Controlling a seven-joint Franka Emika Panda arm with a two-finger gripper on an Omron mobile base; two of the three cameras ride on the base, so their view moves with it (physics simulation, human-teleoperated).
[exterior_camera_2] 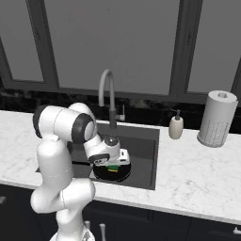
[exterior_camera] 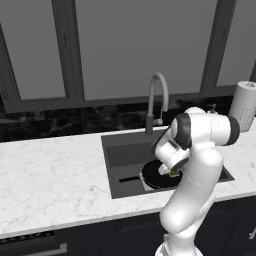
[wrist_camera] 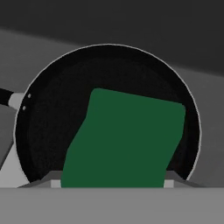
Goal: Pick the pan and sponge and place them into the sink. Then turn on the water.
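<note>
Pan (exterior_camera: 156, 176) is sitting down in the sink (exterior_camera: 117, 150), handle (exterior_camera: 129, 179) pointing left in the left base view. Sponge (wrist_camera: 124, 140) is right over it, green side up, and looks pinched in the gripper (exterior_camera_2: 113, 164) with the fingers apart on either side of it. Faucet (exterior_camera: 156, 100) arches over the back of the sink; soap bottle (exterior_camera_2: 176, 125) and paper towel roll (exterior_camera_2: 217, 118) stand on the counter (exterior_camera: 50, 175) to the right.

Tall grey-framed windows (exterior_camera: 125, 50) are rising behind the arm, a white marble counter (exterior_camera: 50, 175) spreading beneath it, dark cabinets (exterior_camera_2: 155, 226) sitting below.
</note>
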